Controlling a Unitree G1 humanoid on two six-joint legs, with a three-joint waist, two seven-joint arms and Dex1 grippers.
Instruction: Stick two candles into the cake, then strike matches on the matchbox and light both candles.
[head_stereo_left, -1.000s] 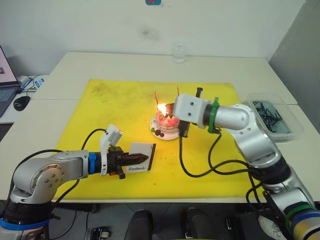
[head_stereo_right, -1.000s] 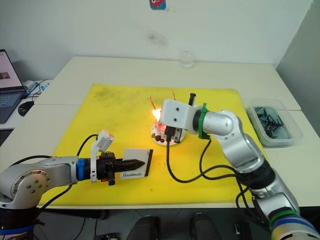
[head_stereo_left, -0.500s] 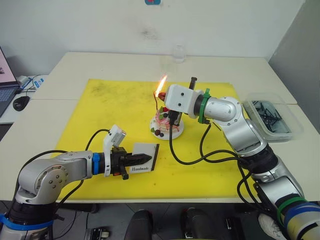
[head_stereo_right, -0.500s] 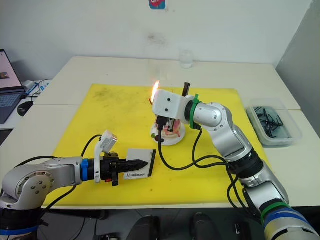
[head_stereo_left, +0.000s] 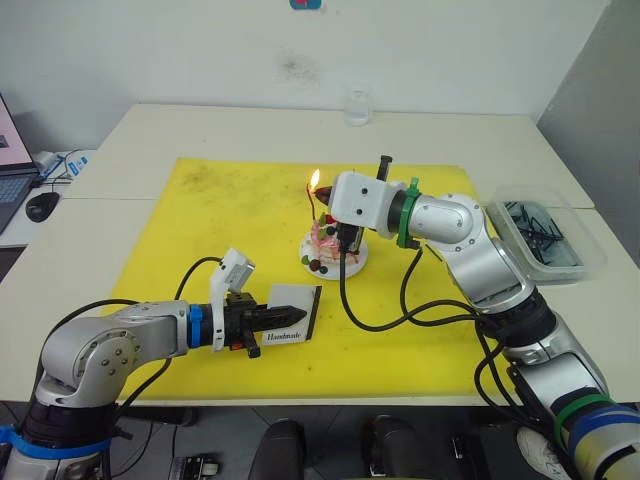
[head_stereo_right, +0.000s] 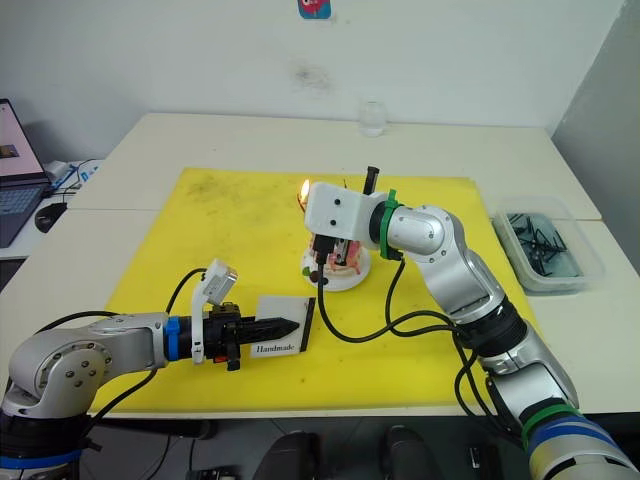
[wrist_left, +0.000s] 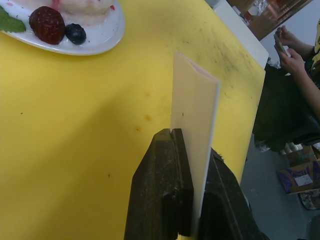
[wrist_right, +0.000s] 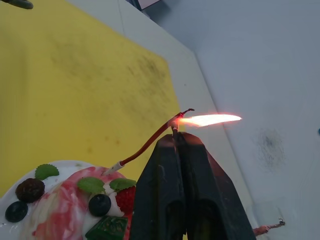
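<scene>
While the flame (wrist_right: 210, 119) burns right at the tips of my right gripper (wrist_right: 176, 137), I have little time. Its black fingers are pressed together on a match whose stub barely shows, held against the top of the reddish candle (wrist_right: 147, 145) that stands in the cake (head_stereo_left: 331, 243). The cake sits on its white plate (head_stereo_left: 310, 263) near the middle of the yellow mat (head_stereo_left: 200, 220).

My first worry is the match burning down to the fingertips before the wick takes, scorching the pads or going out. My second is the candle itself: it is thin and leans, so any sideways nudge from the gripper could bend it or tip it out of the soft cake. A second candle tip (wrist_right: 267, 229) shows beyond the first; I judge it unlit, so another strike may be needed.

My left gripper (wrist_left: 192, 185) is clamped on the matchbox (wrist_left: 192, 120), holding it on edge just above the mat, near the cake but well apart from it. If that grip slips or the box twists, the next strike would skid off the strip.
</scene>
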